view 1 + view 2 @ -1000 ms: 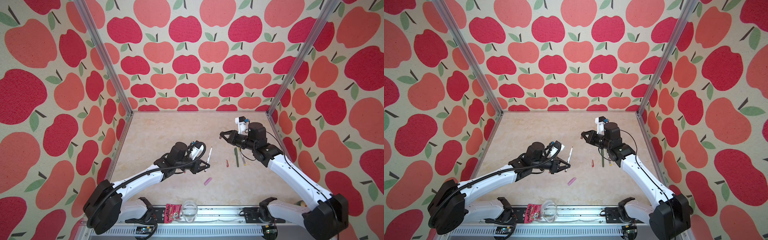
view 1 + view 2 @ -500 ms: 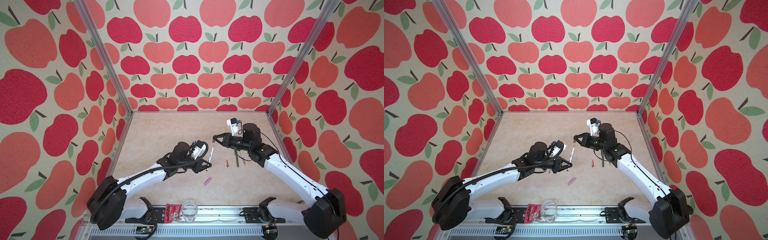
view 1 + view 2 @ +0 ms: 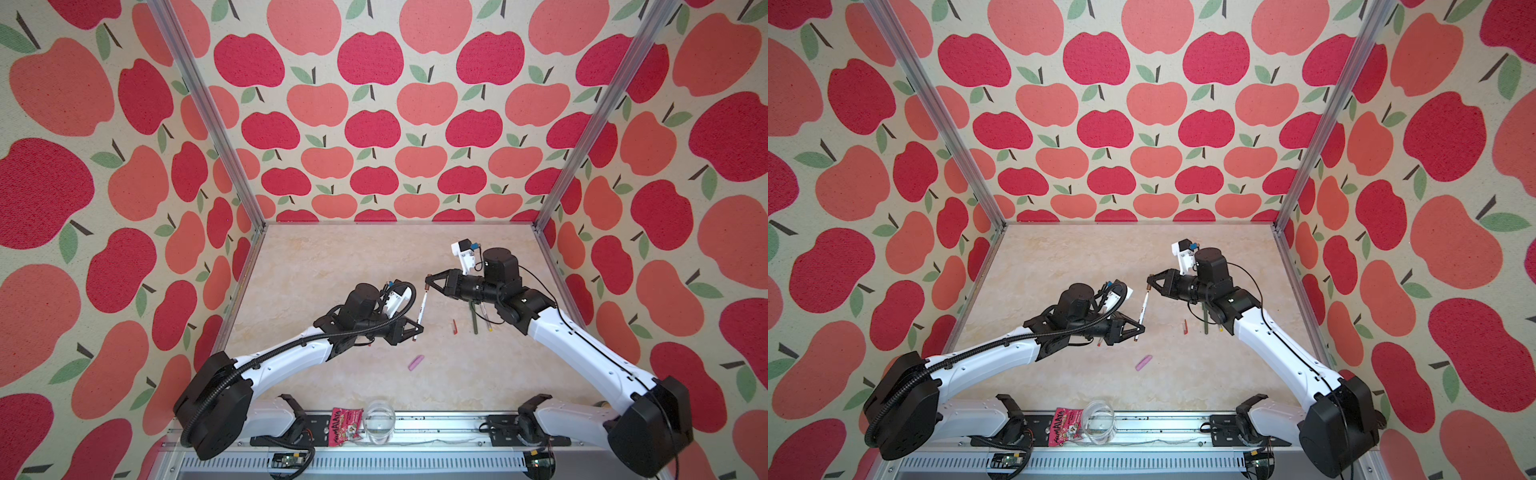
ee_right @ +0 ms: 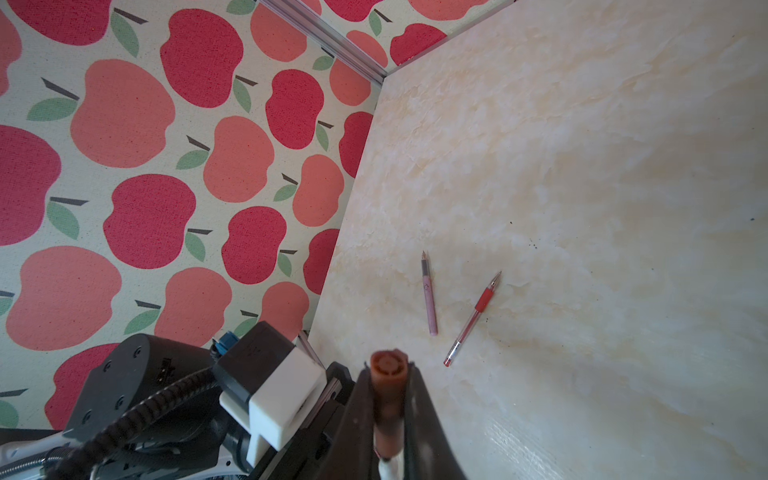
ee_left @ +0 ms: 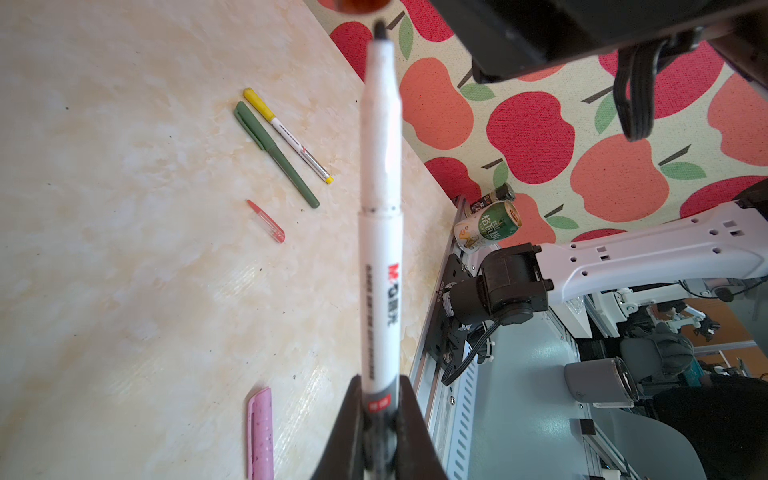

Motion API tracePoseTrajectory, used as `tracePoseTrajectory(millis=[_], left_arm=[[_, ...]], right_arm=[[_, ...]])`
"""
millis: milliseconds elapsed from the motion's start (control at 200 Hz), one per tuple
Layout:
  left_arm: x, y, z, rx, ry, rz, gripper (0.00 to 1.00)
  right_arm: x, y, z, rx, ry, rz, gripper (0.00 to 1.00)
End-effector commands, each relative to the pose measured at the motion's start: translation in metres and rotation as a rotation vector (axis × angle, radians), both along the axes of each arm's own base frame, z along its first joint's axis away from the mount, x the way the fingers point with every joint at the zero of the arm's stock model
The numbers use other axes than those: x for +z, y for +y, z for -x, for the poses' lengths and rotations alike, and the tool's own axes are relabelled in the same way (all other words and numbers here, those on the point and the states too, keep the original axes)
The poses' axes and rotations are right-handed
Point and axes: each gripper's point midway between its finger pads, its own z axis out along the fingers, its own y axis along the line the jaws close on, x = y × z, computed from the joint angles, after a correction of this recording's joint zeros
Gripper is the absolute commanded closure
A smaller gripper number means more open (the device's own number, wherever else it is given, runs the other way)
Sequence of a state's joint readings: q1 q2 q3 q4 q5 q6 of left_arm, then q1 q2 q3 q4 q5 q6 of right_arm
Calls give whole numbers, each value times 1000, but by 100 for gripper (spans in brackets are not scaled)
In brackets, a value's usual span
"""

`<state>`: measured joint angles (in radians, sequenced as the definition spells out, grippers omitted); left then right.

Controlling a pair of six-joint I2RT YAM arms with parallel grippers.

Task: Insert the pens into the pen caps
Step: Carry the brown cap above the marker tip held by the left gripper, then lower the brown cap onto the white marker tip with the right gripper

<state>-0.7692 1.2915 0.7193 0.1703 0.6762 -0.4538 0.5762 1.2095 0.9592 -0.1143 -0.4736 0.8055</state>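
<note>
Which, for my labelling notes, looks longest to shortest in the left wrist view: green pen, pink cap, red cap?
1. green pen
2. pink cap, unsure: nearer the camera and cut off
3. red cap, clearly shortest

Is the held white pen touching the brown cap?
Cannot tell: the left wrist view blurs the white pen where it nears the brown cap, hiding any gap.

The marbled tabletop (image 3: 332,257) carried a pink cap (image 3: 416,362) near the left claw (image 3: 417,331); red cap (image 3: 455,327), green pen (image 3: 474,322) and yellow-capped pen (image 3: 487,322) (side by side) near the right claw (image 3: 428,286).
</note>
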Motion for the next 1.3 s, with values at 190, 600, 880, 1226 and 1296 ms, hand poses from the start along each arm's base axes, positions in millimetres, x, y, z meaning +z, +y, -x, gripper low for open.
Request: tracePoseTrajectory(millis=[190, 600, 880, 1226, 1296], left_arm=[[15, -6, -8, 15, -45, 35, 100], [15, -5, -10, 23, -46, 35, 100], [14, -5, -10, 25, -44, 34, 100], [21, -2, -15, 61, -69, 42, 100], [25, -1, -17, 72, -83, 50, 100]], right_arm=[[6, 4, 11, 47, -10, 7, 96], [8, 2, 20, 61, -7, 16, 96], [18, 2, 21, 69, -23, 4, 96], [7, 4, 34, 98, 6, 7, 97], [3, 6, 38, 109, 18, 11, 97]])
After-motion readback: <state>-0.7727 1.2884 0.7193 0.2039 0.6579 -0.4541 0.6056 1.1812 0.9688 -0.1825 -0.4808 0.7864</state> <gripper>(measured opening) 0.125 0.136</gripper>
